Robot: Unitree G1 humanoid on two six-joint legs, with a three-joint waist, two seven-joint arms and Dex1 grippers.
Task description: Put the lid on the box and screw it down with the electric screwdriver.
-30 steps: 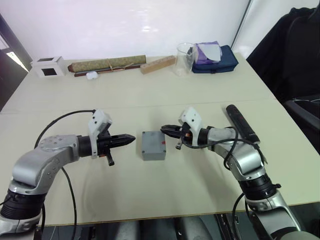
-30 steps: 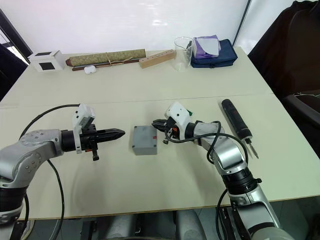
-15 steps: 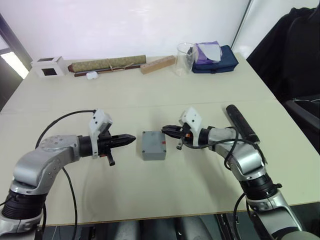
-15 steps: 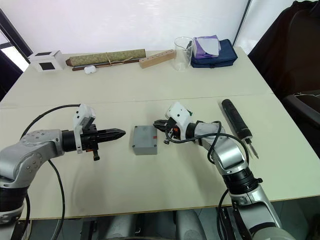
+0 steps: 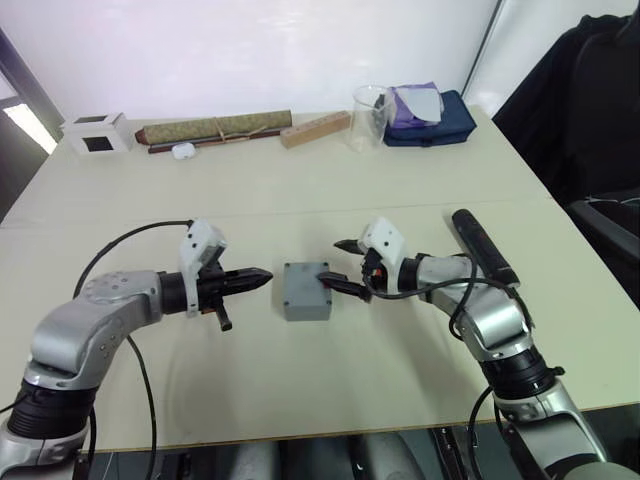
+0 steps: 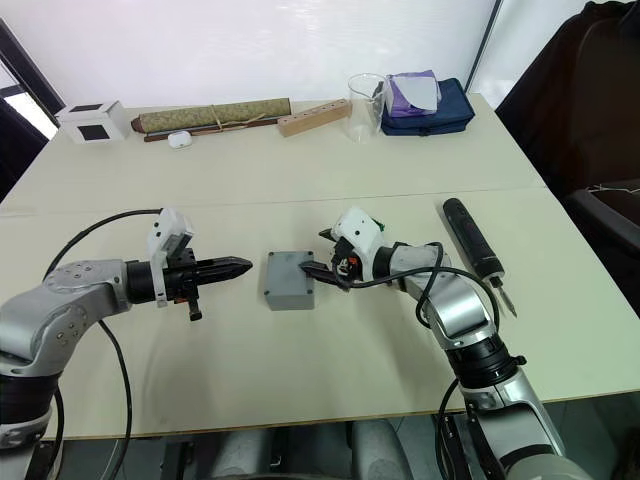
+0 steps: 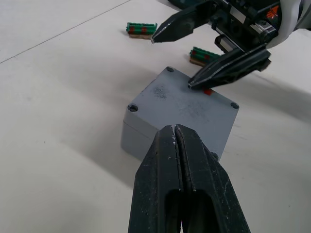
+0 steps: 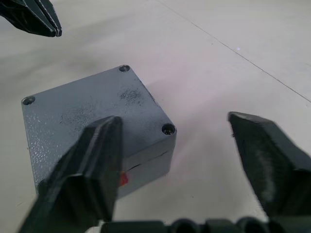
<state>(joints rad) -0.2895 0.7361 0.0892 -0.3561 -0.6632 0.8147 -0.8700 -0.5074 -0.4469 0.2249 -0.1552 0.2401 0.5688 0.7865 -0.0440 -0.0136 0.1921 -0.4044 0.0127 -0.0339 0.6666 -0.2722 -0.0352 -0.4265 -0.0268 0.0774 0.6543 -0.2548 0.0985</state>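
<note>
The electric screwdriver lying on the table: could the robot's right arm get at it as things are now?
Probably yes. The electric screwdriver lies in the open beside the right forearm with nothing on it, and the right gripper, open at the box, holds nothing; it would need to swing back.

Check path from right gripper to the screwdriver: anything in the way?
Nothing visible blocks it. The right gripper is open beside the box, lid already on. The electric screwdriver lies on bare table behind that arm's forearm, with nothing else around it.
</note>
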